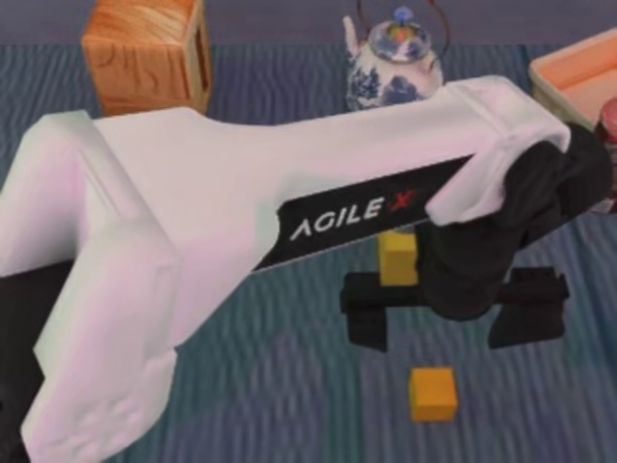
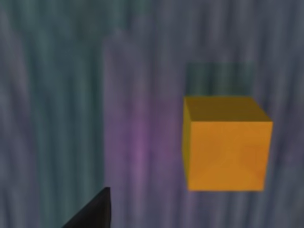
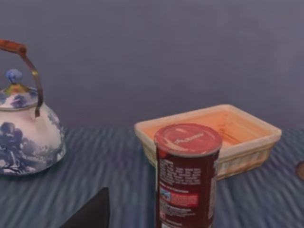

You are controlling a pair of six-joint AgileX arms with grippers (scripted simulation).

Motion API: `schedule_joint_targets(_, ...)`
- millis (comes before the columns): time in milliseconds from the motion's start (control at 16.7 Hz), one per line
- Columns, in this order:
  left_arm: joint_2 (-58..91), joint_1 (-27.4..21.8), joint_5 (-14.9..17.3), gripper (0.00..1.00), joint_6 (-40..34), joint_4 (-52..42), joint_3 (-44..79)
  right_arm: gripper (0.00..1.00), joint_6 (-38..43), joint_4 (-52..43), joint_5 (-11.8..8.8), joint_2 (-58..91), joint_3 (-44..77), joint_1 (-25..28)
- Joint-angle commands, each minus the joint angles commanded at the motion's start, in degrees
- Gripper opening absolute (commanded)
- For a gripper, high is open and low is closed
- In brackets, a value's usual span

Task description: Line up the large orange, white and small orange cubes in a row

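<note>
My left arm reaches across the table, and the left gripper hangs open above the cloth with nothing between its fingers. The small orange cube sits on the cloth in front of it. In the left wrist view this cube lies below, apart from one of the dark fingers. The large orange cube stands farther back, partly covered by the arm and gripper. The white cube is hidden. My right gripper is outside the top view. One of its fingers shows in the right wrist view, holding nothing.
A wood-grain box stands at the back left and a blue-and-white teapot at the back middle. An orange tray and a red can stand at the back right, in front of the right wrist.
</note>
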Motion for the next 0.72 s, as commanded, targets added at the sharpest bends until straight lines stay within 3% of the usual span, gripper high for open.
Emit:
schedule_joint_targets(300,1.13,5.86,0.01,1.0,11.78,-0.43,1.44,1.0,0.0,0.0,0.0,0.0,0.0,0.0)
schedule_joint_targets(720,3.51,22.49,0.52,1.0,45.23,-1.72,2.71,1.0,0.0,0.0,0.0,0.0,0.0,0.0)
